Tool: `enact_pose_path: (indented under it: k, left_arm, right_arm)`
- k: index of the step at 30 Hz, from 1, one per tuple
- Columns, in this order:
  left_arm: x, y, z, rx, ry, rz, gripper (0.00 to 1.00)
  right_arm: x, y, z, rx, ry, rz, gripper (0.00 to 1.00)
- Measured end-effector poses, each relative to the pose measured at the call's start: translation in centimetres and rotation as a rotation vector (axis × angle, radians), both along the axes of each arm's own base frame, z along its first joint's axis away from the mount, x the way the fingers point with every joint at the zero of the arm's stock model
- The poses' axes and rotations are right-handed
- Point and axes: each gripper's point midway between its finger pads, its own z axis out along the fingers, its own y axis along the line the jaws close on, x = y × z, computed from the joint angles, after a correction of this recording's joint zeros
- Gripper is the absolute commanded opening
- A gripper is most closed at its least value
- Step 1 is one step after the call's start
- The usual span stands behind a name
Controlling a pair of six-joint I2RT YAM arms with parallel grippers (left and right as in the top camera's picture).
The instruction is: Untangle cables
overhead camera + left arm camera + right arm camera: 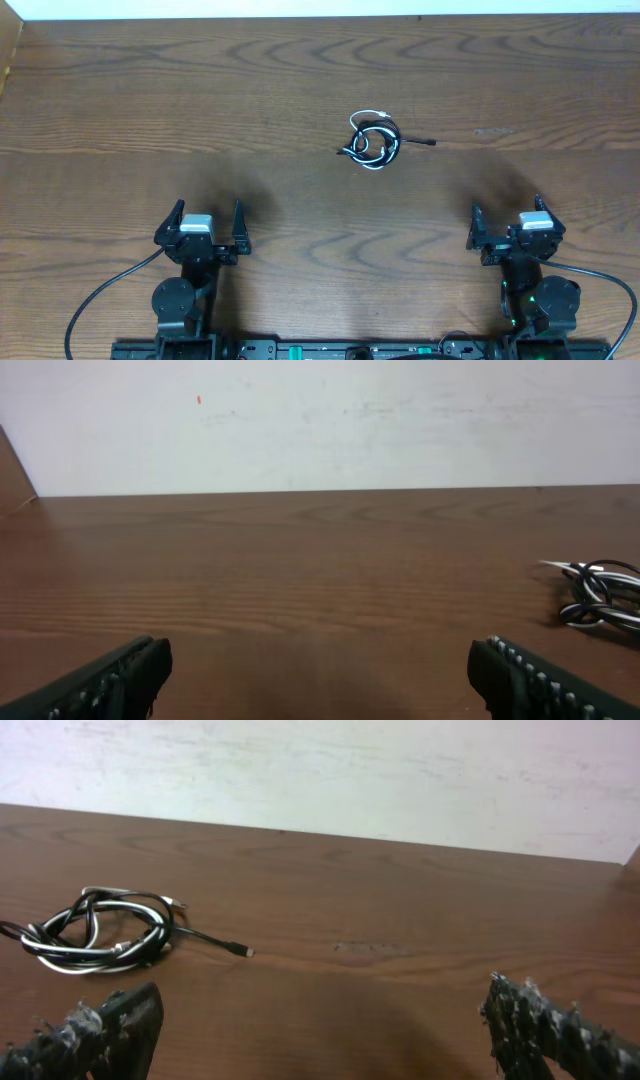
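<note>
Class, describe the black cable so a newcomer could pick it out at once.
On the wooden table, slightly right of centre, lies one small tangled coil. The black cable is its dark cord, wound with the white cable; its plug end pokes out rightward.

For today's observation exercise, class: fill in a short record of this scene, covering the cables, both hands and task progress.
cables: white and black, wound together in one bundle
place: on the table, ahead of and between both hands
left hand: open, empty, apart from cables
right hand: open, empty, apart from cables
progress: not yet untangled
</note>
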Motion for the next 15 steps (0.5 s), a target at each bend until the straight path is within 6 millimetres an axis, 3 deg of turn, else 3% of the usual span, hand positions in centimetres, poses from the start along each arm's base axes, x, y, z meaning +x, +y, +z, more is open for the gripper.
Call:
enact_pose_path:
  k: [15]
  left_arm:
    - [0.04,0.0,-0.24,0.0,0.011,0.0,0.99]
  right_arm:
    - [-0.07,-0.58,0.52,0.0,-0.023,-0.024,0.99]
